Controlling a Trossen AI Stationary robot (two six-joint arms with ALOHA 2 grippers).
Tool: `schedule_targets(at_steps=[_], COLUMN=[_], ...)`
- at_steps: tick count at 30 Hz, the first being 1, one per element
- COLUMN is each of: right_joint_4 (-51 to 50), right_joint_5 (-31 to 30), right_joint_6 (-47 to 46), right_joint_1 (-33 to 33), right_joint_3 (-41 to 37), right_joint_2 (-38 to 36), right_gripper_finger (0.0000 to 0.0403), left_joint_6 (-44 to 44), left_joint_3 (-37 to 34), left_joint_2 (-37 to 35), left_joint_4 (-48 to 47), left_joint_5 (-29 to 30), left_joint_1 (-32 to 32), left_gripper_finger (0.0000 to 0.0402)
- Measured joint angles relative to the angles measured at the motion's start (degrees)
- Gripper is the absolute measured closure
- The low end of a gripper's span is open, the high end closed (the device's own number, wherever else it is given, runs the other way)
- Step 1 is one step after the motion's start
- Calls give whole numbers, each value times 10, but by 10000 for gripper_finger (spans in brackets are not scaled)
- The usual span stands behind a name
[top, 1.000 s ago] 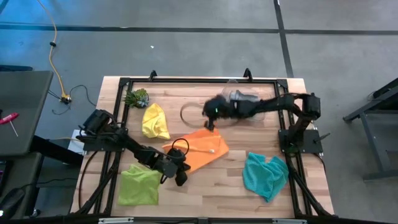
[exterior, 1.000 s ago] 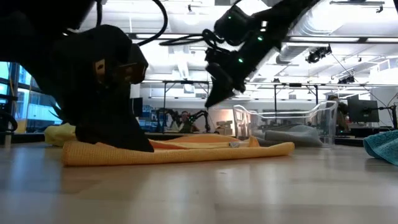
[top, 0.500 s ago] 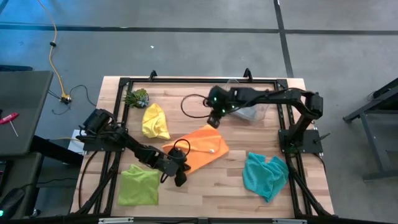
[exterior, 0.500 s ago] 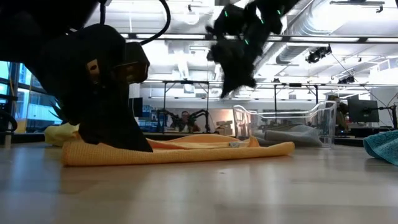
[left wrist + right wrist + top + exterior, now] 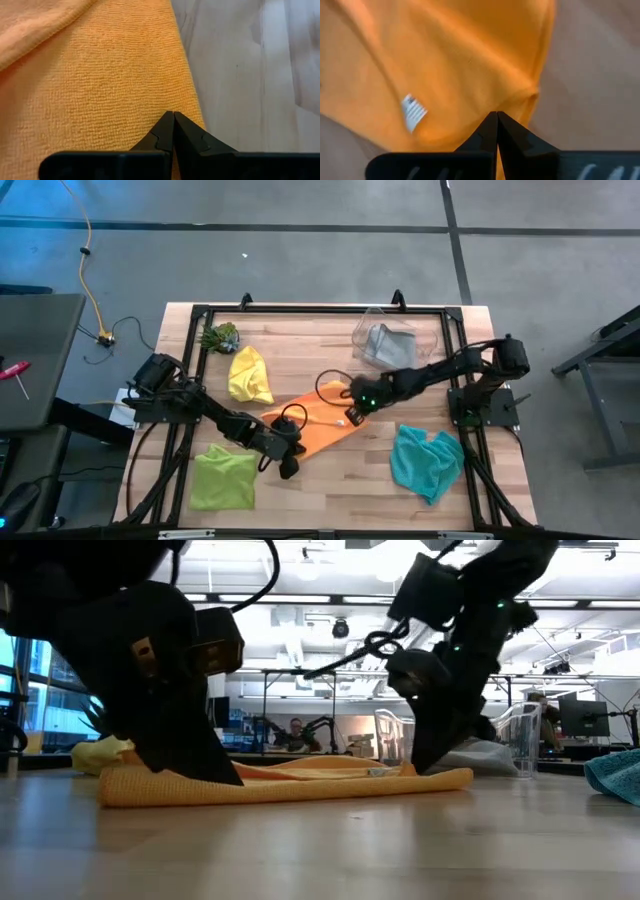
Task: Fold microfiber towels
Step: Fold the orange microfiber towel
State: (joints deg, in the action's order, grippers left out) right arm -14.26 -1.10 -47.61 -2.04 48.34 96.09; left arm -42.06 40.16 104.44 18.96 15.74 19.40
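The orange towel (image 5: 322, 430) lies flat at the table's middle, a white label (image 5: 413, 112) on its top. My left gripper (image 5: 291, 463) is shut, its tips on the towel's near left corner. My right gripper (image 5: 350, 417) is shut, its tips down at the towel's right part. The yellow towel (image 5: 248, 375) lies crumpled at the far left. The lime green towel (image 5: 222, 478) lies at the near left and the teal towel (image 5: 425, 462) at the near right. The grey towel (image 5: 385, 343) lies inside the clear bin. My left gripper presses its shut fingertips (image 5: 167, 127) down on the orange towel close to its edge (image 5: 192, 107), slanting down from the table's left. The towel lies flat on the wood under them. My right gripper has its shut tips at the towel's right corner (image 5: 530, 95); they touch it.
A clear plastic bin (image 5: 430, 340) stands at the far right. A small green spiky plant (image 5: 220, 337) sits at the far left corner. A black frame (image 5: 300, 309) rims the table. Bare wood shows between the orange and teal towels.
My right gripper has swung from the far side beside the bin toward the near edge and down to the orange towel's right part, rolling as it went. The towel has kept its place, with my left gripper on it.
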Motion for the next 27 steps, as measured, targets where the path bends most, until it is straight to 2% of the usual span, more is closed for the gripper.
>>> schedule_targets(at_steps=[4, 10, 19, 23, 27], right_joint_4=[-1, 8, 87, 71, 6], right_joint_5=[-20, -50, -82, -112, -158], right_joint_6=[-38, -140, -317, -330, -317], right_joint_1=[-28, -93, -202, -225, -211], right_joint_3=[-15, -34, -38, -38, -38], right_joint_2=[3, 1, 4, -22, -75], right_gripper_finger=[403, 403, 403, 403, 403], left_joint_6=[39, 99, 177, 183, 175], left_joint_3=[0, 1, 0, 0, 0], left_joint_2=[-6, -33, -104, -132, -137], left_joint_4=[-8, -75, -208, -235, -230], left_joint_5=[-37, -86, -88, -80, -65], left_joint_1=[-13, -30, -47, -49, -45], left_gripper_finger=[402, 402, 401, 402, 401])
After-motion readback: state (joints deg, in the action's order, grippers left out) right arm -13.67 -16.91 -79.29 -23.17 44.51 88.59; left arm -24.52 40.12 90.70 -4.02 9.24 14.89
